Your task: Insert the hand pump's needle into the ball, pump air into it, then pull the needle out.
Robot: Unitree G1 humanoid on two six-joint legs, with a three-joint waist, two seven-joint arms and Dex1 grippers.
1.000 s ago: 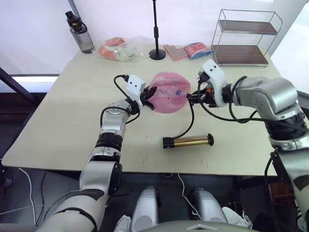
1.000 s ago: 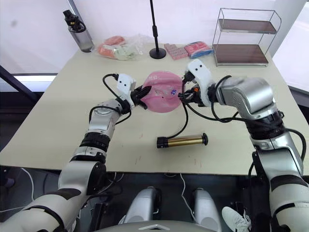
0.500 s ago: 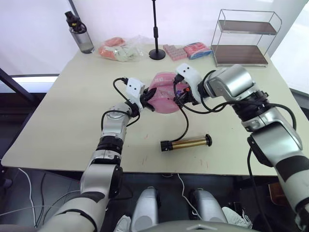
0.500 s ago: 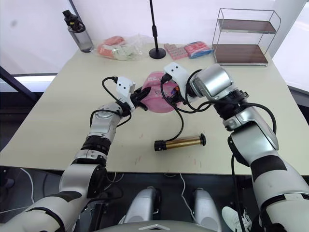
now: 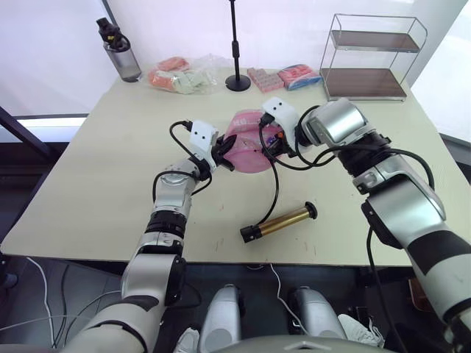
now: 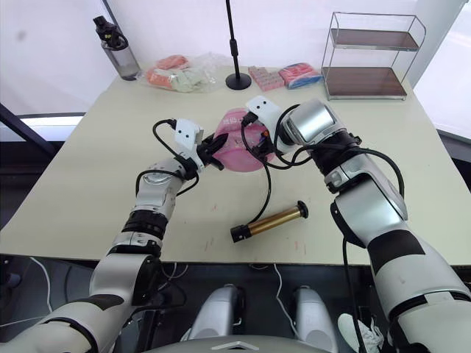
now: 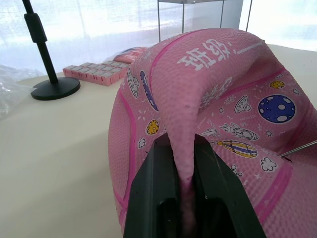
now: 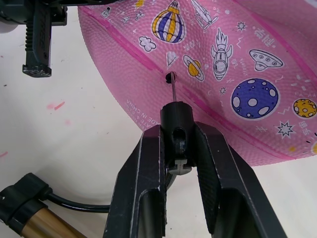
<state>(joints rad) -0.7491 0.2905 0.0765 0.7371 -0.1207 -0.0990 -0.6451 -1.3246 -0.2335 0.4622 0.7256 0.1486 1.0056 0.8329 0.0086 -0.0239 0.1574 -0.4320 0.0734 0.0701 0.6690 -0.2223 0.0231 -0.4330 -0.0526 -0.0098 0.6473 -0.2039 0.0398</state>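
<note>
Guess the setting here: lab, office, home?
Probably a lab or test room set up for robot trials, though that is a guess. A plain beige table stands by bright white walls, cables trail on the floor, and props sit along the far edge: a mic stand, a wire shelf, a bottle.

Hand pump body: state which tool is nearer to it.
Right. The right tool, holding the needle at the ball, sits above the hand pump, joined by its hose. The left tool pinches the ball's left side.

needle tip visible outside ball valve, hand pump cut off by edge
</note>
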